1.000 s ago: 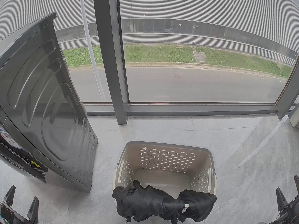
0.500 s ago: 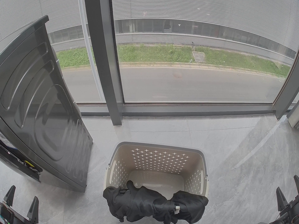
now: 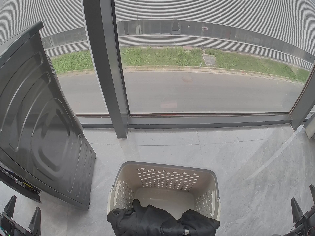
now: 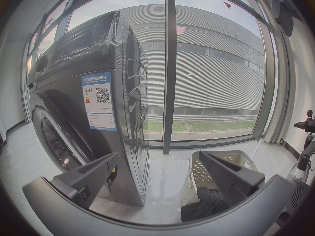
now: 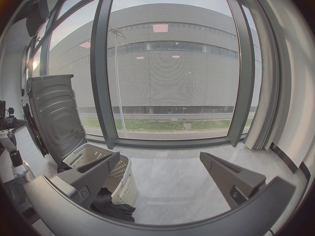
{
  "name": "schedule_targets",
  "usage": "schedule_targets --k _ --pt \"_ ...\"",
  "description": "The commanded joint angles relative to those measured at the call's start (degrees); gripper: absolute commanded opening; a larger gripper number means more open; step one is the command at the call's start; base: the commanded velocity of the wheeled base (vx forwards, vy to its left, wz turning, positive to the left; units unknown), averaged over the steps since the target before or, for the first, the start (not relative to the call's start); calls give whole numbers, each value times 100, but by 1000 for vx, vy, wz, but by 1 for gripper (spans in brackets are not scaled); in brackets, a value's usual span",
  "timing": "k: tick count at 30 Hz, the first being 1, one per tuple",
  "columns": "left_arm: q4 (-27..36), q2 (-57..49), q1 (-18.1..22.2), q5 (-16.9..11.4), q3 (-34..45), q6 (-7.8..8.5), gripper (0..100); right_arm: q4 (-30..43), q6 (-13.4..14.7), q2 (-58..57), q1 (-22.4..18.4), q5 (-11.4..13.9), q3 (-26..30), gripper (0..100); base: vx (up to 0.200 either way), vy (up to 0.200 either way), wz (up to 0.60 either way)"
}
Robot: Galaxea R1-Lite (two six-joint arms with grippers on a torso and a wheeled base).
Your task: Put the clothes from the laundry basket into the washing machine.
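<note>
- Your left gripper (image 3: 23, 210) and right gripper (image 3: 303, 200) sit low, both spread wide and empty
- The black clothes (image 3: 157, 222) drape over the near rim of the laundry basket (image 3: 167, 166); a shallow pinch could spill them onto the floor (image 3: 256, 167)
- The washing machine (image 3: 39, 122) stands left of it; a trailing sleeve may snag its corner

Left gripper (image 4: 159, 154): two matte dark-grey wedge fingers (image 4: 88, 176), tapering to blunt tips; fine gridded pads (image 4: 114, 160) on the inner tip faces; one round recessed screw (image 4: 86, 192) near each root; smooth, curved grey housing (image 4: 46, 210) behind. Right gripper (image 5: 159, 154) of the same build; same pads, same screws, same housing. In the head view, black pointed triangles low at both corners. Farther off in each wrist view, the other arm (image 4: 305, 154): black joints, pale grey links.
</note>
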Motion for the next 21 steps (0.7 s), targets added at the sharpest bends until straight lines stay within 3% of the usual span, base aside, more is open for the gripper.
schedule_targets --k 1,9,21 --pt "-2 -77 0 1 84 -4 100 -2 -2 -94 2 2 101 100 200 0 0" --pt "-2 -77 0 1 84 -4 100 -2 -2 -94 2 2 101 100 200 0 0" --pt "-2 -77 0 1 84 -4 100 -2 -2 -94 2 2 101 100 0 0 0"
